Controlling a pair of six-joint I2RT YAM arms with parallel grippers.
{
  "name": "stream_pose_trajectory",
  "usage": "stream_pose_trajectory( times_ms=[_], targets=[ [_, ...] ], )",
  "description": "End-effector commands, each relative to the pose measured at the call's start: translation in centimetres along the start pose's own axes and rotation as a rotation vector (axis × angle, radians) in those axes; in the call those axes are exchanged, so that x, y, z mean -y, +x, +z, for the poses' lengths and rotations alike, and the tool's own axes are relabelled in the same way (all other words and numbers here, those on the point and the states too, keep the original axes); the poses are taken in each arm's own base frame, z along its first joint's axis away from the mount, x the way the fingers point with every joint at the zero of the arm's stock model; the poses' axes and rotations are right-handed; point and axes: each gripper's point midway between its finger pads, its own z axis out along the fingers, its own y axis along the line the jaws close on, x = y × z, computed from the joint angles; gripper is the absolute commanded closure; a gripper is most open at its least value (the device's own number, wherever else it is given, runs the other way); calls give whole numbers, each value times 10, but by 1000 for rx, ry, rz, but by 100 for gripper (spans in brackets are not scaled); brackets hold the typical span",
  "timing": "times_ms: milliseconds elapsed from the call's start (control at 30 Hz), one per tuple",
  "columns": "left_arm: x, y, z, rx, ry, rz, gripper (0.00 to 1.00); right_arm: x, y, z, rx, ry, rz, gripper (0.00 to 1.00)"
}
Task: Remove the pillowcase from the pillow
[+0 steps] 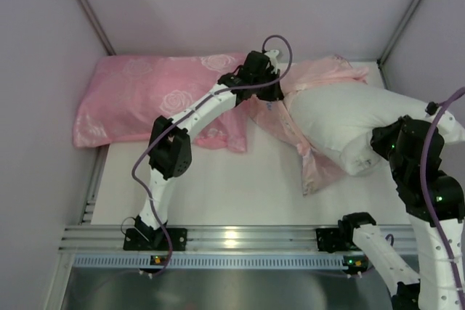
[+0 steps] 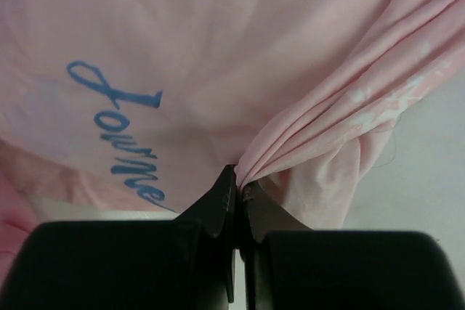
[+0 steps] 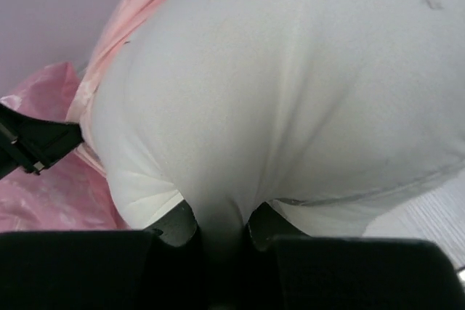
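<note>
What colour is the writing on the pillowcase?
Blue script lettering on the pale pink pillowcase; left wrist view shows it best.

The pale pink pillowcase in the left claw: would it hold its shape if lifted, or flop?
Probably flop: the pillowcase bunches into narrow pleats where the left gripper pinches it. It looks thin, so likely very light. It may drag rather than slide cleanly, since it lies crumpled against the pillow.

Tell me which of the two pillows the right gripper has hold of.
The plain white pillow on the right, pinched in the right gripper. The pink rose-patterned pillow lies at the back left, away from it.
</note>
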Motion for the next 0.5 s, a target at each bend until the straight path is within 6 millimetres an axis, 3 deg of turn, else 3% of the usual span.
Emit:
stream_pose_trajectory(
  times_ms=[0,33,100,167,200,300,433,467],
  targets=[
    [14,26,-3,-84,136,78,100,25,-70,-22,292,153,46,100],
    [20,22,-9,-67,139,95,96,29,-72,-24,300,171,38,100],
    [8,29,-9,-59,82,111,73,31,-80,-31,315,184,29,100],
    [1,22,-15,-21,39,133,37,28,-80,-37,297,164,20,100],
    [-15,16,-16,9,-48,140,18,25,-77,-38,278,144,12,100],
    [-47,11,-24,39,-184,143,1,31,-74,-44,261,153,-32,100],
    [-84,12,-43,52,-300,116,1,45,-76,-57,247,205,-114,100],
    [-92,31,-42,14,-298,118,1,47,-77,-61,250,204,-130,100]
  ],
)
